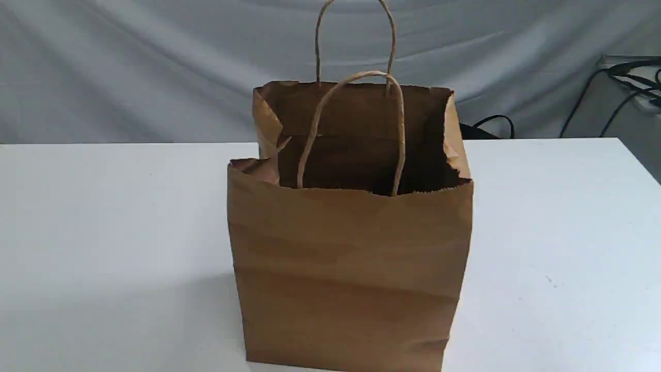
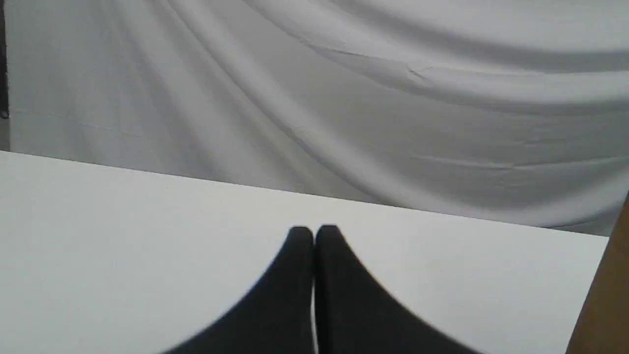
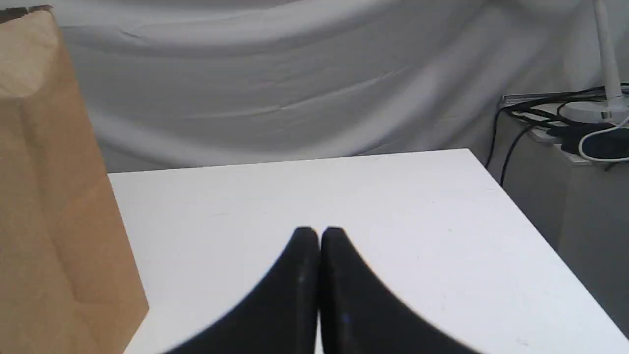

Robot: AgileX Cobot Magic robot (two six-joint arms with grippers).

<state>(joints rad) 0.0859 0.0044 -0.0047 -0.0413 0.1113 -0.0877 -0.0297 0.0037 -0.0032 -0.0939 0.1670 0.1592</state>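
Note:
A brown paper bag (image 1: 351,258) stands upright and open at the middle of the white table (image 1: 103,217), its two twisted paper handles (image 1: 356,93) sticking up. Its inside looks dark and I cannot see any contents. Neither arm appears in the exterior view. My left gripper (image 2: 314,231) is shut with nothing in it, hovering over bare table, with a sliver of the bag (image 2: 604,305) at the frame edge. My right gripper (image 3: 319,232) is also shut and holds nothing; the bag (image 3: 54,206) stands beside it, apart from the fingers.
A grey cloth backdrop (image 1: 155,67) hangs behind the table. Black cables (image 1: 619,88) and a white lamp base (image 3: 589,110) sit on a grey stand past the table's far right corner. The table's right edge (image 3: 530,221) drops off near the right gripper.

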